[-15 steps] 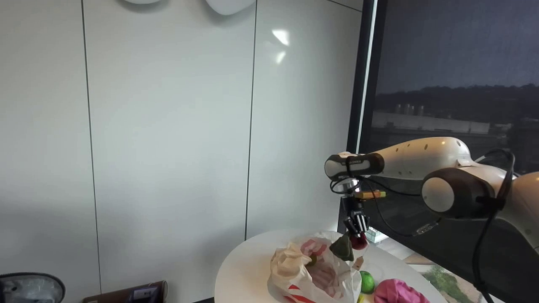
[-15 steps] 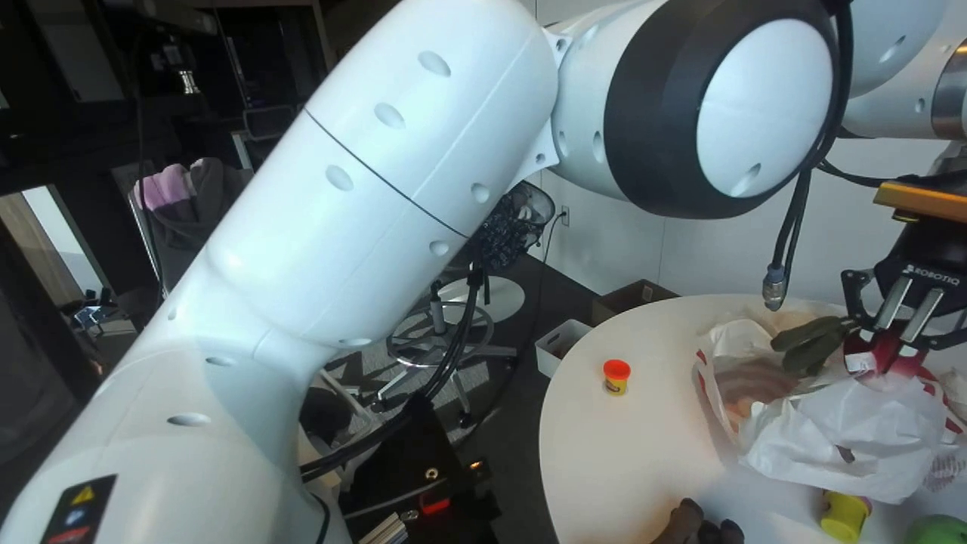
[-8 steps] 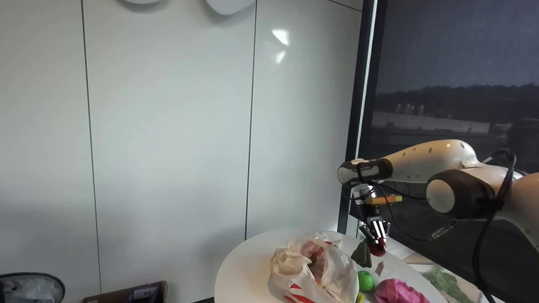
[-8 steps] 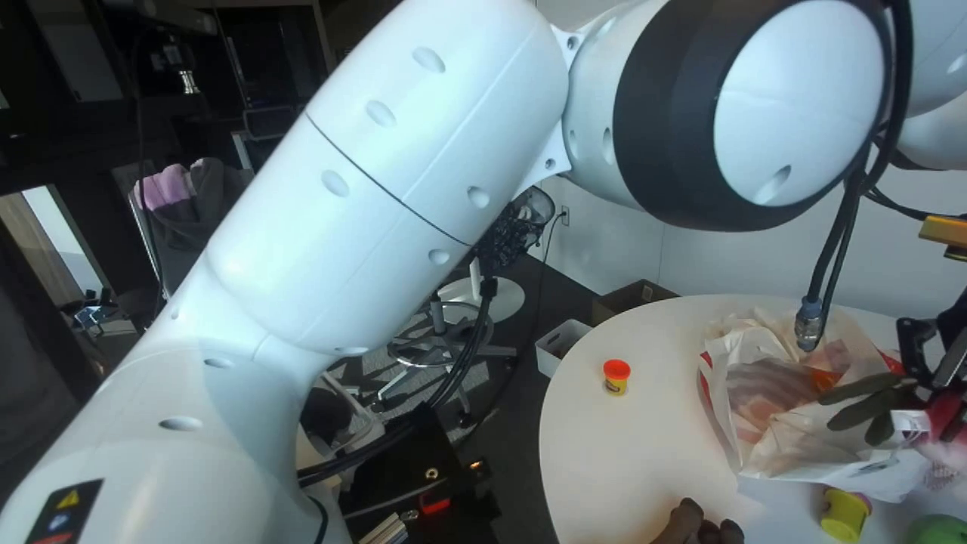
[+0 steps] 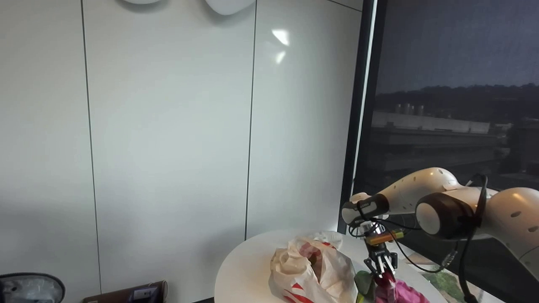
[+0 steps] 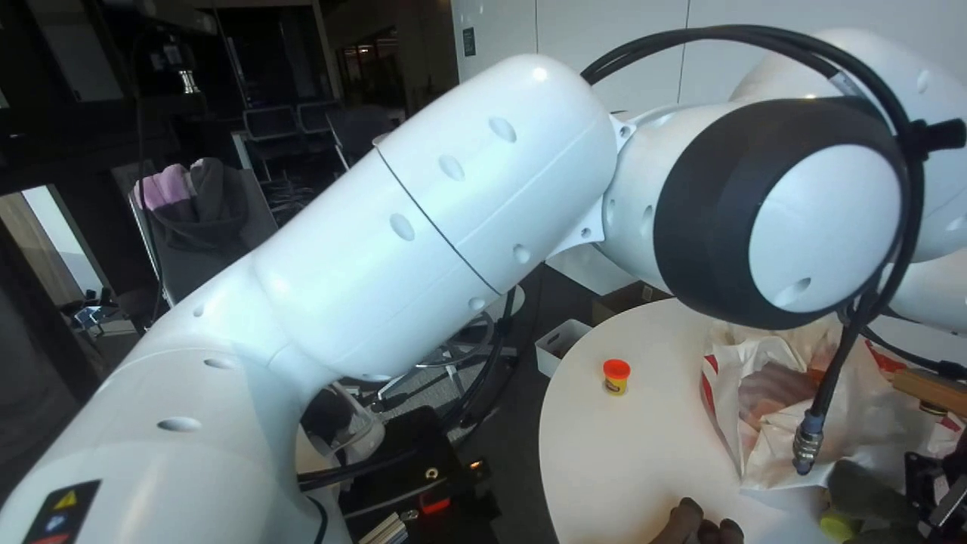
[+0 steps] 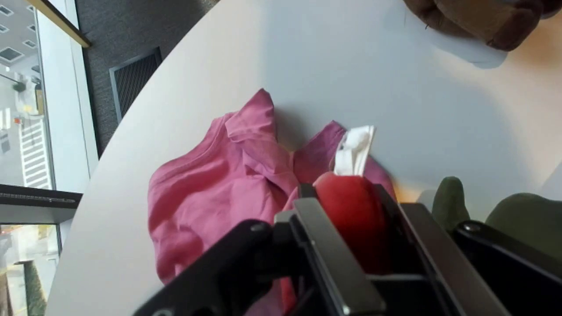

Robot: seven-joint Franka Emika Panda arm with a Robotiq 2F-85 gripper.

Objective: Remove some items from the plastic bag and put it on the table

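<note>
Whitish plastic, thin and crinkled, should make the bag light, limp and easily torn, best pinched by a bunched rim; it slumps open-mouthed on the worktop, an unidentifiable brownish patch inside; near it, the claw straddles a red plush item over pink cloth; whether it grips, I cannot tell.

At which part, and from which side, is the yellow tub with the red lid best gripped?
Probably grip the tub by opposite sides of its round body, coming straight down: in an exterior view it stands upright on the table, lid up, touching nothing else.
</note>
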